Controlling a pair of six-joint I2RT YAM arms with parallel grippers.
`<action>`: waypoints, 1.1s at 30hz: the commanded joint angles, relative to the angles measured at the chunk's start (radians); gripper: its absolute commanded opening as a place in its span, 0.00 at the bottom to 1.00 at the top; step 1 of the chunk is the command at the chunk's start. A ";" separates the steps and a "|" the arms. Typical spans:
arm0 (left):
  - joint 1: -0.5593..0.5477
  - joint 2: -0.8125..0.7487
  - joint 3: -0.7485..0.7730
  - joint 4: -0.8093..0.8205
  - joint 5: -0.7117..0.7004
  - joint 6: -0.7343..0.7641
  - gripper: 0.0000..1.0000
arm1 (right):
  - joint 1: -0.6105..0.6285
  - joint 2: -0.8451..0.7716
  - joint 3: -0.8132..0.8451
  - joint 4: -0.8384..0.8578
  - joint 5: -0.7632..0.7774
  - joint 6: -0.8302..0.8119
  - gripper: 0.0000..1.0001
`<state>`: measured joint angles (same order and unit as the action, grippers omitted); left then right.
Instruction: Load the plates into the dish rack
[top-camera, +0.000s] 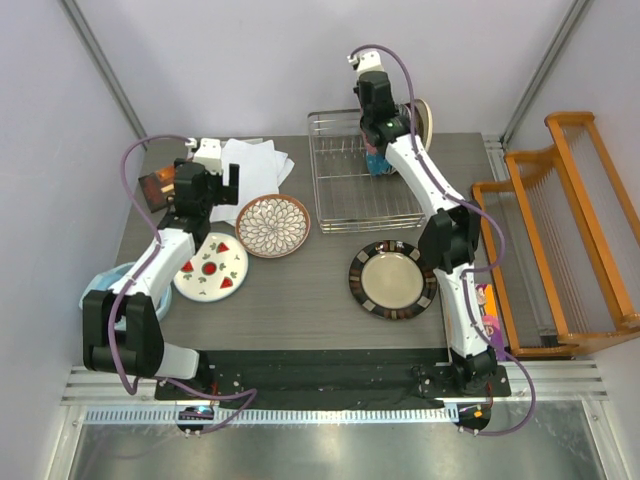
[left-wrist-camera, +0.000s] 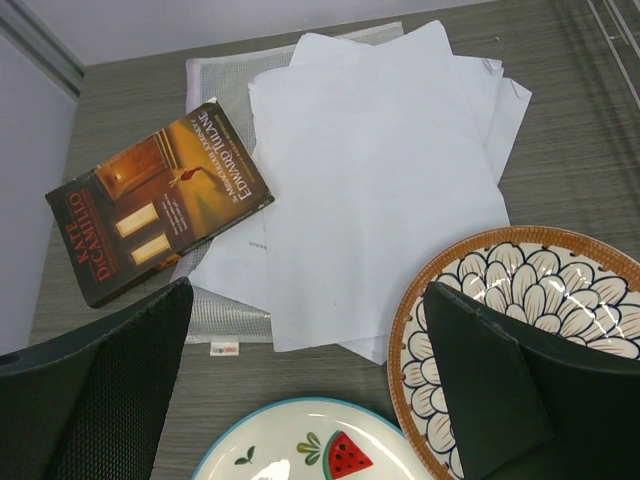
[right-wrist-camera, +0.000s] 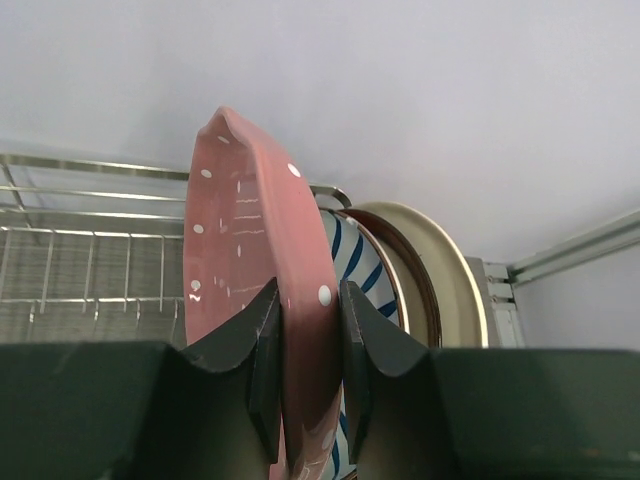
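My right gripper is shut on the rim of the pink scalloped plate with white dots and holds it upright at the right end of the silver wire dish rack. A blue-striped plate and a cream plate stand just behind it. My left gripper is open and empty, well above the table near the white papers and the book, behind the white fruit-patterned plate and the brown-white petal plate. The dark-rimmed plate with a beige centre lies flat in front of the rack.
White sheets of paper on a mesh pouch and a book lie at the back left. An orange wooden slatted rack stands off the table's right side. A light blue object sits at the left edge.
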<state>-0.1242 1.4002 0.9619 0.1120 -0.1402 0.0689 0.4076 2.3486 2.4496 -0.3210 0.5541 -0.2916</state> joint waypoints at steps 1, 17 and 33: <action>-0.003 0.008 0.038 0.066 -0.019 0.035 0.98 | 0.025 -0.028 0.075 0.158 0.095 -0.053 0.01; -0.003 0.019 0.026 0.046 -0.032 0.022 0.98 | 0.045 0.047 -0.004 0.089 0.144 -0.057 0.01; -0.005 0.014 0.037 -0.020 0.076 -0.043 0.99 | 0.082 -0.075 -0.112 0.014 0.159 -0.061 0.77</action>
<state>-0.1242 1.4384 0.9638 0.0879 -0.1276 0.0593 0.4660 2.4256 2.3695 -0.3172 0.6735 -0.3424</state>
